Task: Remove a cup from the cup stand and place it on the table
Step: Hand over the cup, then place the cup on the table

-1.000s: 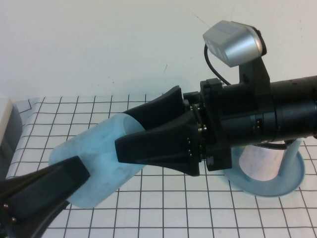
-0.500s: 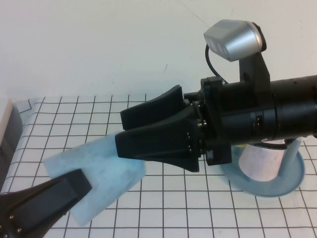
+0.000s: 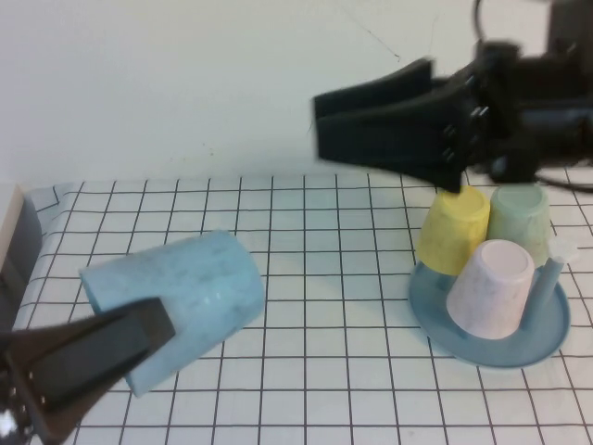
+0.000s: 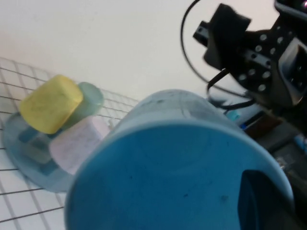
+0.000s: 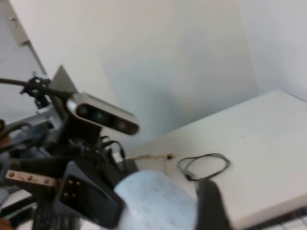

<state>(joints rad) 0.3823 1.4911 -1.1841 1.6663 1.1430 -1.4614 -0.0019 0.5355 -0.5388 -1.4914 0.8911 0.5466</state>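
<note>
The light blue cup (image 3: 176, 292) lies tilted on its side over the table (image 3: 315, 389), left of centre. My left gripper (image 3: 130, 343) is shut on its rim: one finger (image 3: 83, 357) is outside the wall and the other (image 4: 261, 201) is inside the cup (image 4: 168, 158). I cannot tell if the cup touches the cloth. My right gripper (image 3: 320, 120) hangs empty, high above the table's far side, up and left of the cup stand (image 3: 537, 338), jaws wide apart. One of its fingers (image 5: 211, 206) shows in the right wrist view.
The stand holds a yellow cup (image 3: 454, 227), a pale green cup (image 3: 521, 213) and a pale pink cup (image 3: 491, 287), all upside down on pegs. A grey box (image 3: 14, 246) sits at the table's left edge.
My right gripper has let go of the blue cup and pulled up and to the right, uncovering the stand. The cup stays in my left gripper, a little lower.
</note>
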